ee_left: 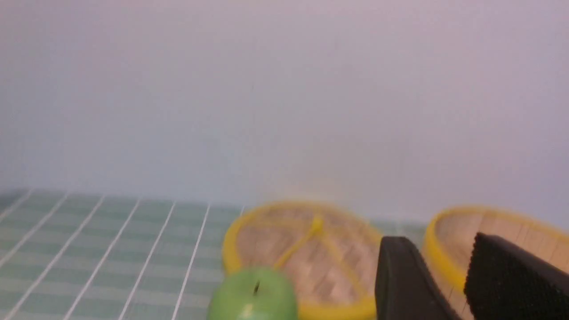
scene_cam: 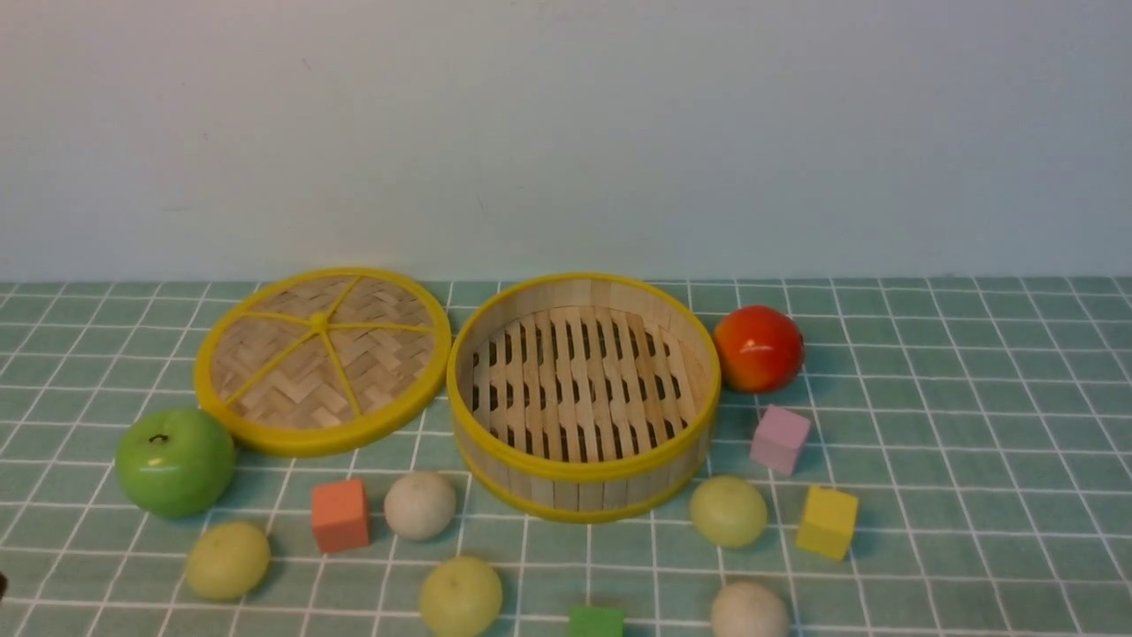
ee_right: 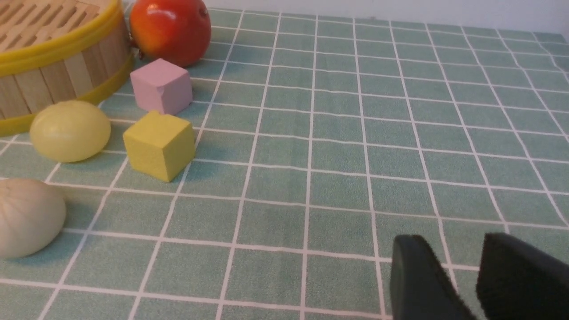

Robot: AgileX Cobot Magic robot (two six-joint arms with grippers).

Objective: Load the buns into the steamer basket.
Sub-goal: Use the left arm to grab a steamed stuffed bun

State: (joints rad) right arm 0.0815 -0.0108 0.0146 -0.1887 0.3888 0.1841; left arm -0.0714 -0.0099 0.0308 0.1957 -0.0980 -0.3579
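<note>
The steamer basket stands empty at mid table. Five buns lie on the cloth in front of it: an off-white one, a yellow-green one at the left, a yellow-green one, a yellow-green one by the basket's right front, and an off-white one at the near edge. Neither gripper shows in the front view. My left gripper is open and empty, facing the basket. My right gripper is open and empty over bare cloth, right of a yellow-green bun and an off-white bun.
The flat woven lid lies left of the basket, with the green apple in front of it. A red-orange fruit sits right of the basket. Pink, yellow, orange and green cubes lie among the buns.
</note>
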